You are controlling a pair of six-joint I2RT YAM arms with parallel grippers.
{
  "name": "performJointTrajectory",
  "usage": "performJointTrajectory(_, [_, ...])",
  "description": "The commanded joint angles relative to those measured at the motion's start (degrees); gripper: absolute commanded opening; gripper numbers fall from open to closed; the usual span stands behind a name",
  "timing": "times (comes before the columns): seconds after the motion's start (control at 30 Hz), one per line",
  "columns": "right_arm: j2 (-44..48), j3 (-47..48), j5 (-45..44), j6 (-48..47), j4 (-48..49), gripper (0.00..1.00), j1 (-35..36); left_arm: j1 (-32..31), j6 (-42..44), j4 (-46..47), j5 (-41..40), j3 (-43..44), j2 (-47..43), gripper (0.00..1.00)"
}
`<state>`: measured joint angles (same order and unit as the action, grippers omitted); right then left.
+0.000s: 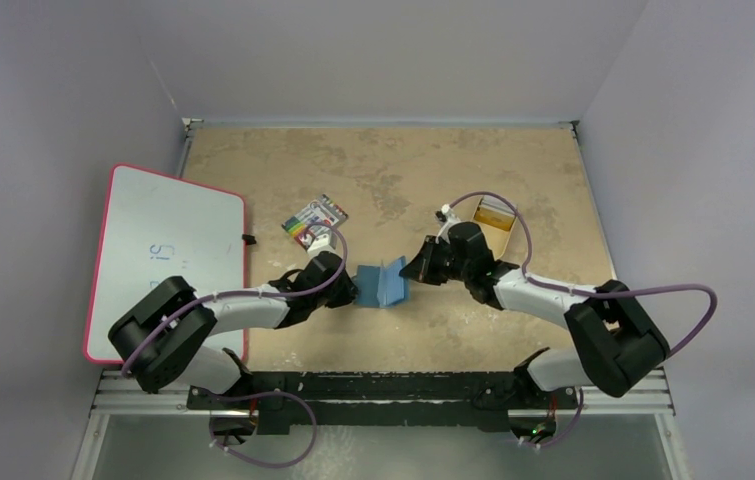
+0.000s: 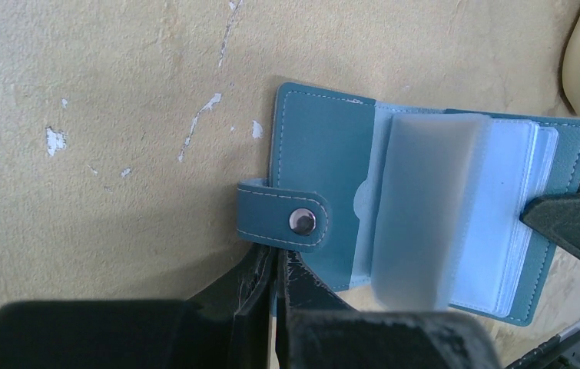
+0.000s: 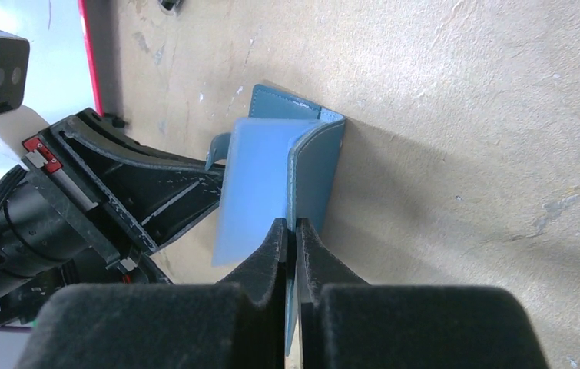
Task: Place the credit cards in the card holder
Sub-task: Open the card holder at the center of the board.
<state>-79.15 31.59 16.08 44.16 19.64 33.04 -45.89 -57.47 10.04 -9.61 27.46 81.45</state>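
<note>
Holding card holder [image 1: 383, 285] open, mid-desk toward the near edge.
Pinched on left cover by left claw [image 2: 275, 280], clamped tight; on right cover by right claw [image 3: 296, 244], likewise clamped; credit cards [image 1: 494, 211] lying toward far edge, right side.

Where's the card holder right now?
Top view, centre: the card holder stands open between the left end effector and the right end effector, each pinching one cover.

The card holder [image 1: 381, 284] sits between left hand [image 1: 353, 291] and right hand [image 1: 411, 270] (tray [image 1: 494, 223] behind).
</note>
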Motion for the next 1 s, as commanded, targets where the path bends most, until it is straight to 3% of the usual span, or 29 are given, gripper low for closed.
performJointTrajectory(0.0, [0.06, -0.88, 2.22, 0.47, 4.42, 0.02, -0.08, -0.34, 0.7, 0.54, -1.0, -0.47, 0.67, 0.0])
performJointTrajectory(0.17, [-2.31, -0.92, 5.48, 1.35, 7.05, 0.17, -0.17, -0.3, 0.61, 0.77, -0.95, -0.47, 0.82, 0.0])
performJointTrajectory(0.37, [-2.67, -1.44, 5.84, 1.56, 8.44, 0.02, -0.17, -0.4, 0.52, 0.7, -0.96, -0.48, 0.6, 0.0])
performJointTrajectory(0.47, [-2.51, -1.44, 5.1, 1.62, 7.98, 0.0, -0.19, -0.42, 0.52, 0.76, -0.96, -0.57, 0.55, 0.0])
performJointTrajectory(0.53, [-2.34, -1.63, 4.89, 1.72, 8.03, 0.05, -0.25, -0.51, 0.48, 0.86, -0.93, -0.63, 0.59, 0.0])
performJointTrajectory(0.6, [-2.39, -1.8, 4.55, 1.91, 7.96, 0.17, -0.25, -0.59, 0.36, 1.01, -0.74, -0.57, 0.68, 0.0])
performJointTrajectory(0.67, [-2.89, -1.57, 4.83, 2.08, 7.8, 0.23, -0.25, -0.76, 0.35, 1.11, -0.61, -0.43, 0.73, 0.0])
performJointTrajectory(0.7, [-3.19, -1.26, 5.18, 1.89, 7.53, 0.22, -0.25, -0.84, 0.43, 1.12, -0.58, -0.39, 0.65, 0.0])
performJointTrajectory(0.83, [-3.25, -0.9, 5.96, 1.62, 7.76, 0.02, -0.24, -0.87, 0.47, 1.06, -0.5, -0.05, 0.51, 0.0])
performJointTrajectory(0.97, [-3.08, -0.75, 5.34, 1.8, 7.35, 0.0, -0.25, -0.87, 0.23, 0.37, -0.24, 0.07, 0.02, 0.04])
